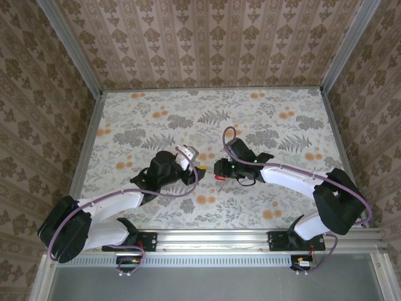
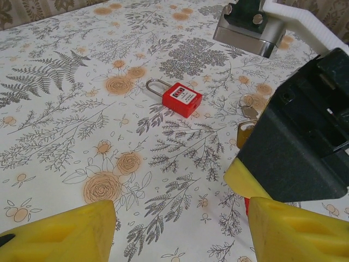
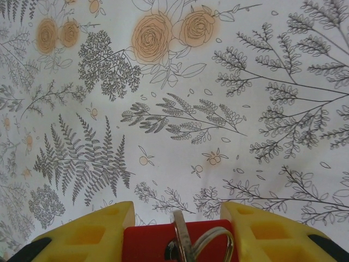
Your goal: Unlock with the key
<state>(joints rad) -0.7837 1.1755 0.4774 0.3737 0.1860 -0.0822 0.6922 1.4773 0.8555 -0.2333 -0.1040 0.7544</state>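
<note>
The red padlock (image 2: 181, 99) is seen lying flat on the floral table (image 2: 49, 164), its steel shackle (image 2: 155, 85) closed and pointing toward the left of the left wrist view, apart from both grippers. It is judged small, rigid and light, with smooth plastic sides, so it would likely slide or spin if a key were pushed in while it lay loose. A hold across the body's flat sides, with the end opposite the shackle left free, is advised. The left gripper (image 2: 180, 234) is spread wide with nothing between its fingers, short of the padlock. The right gripper (image 3: 177, 234) is closed on what appears to be the wide red body of a second padlock, with a key and ring at it. The key's blade is cut off from view, and the padlock's keyway cannot be made out.
</note>
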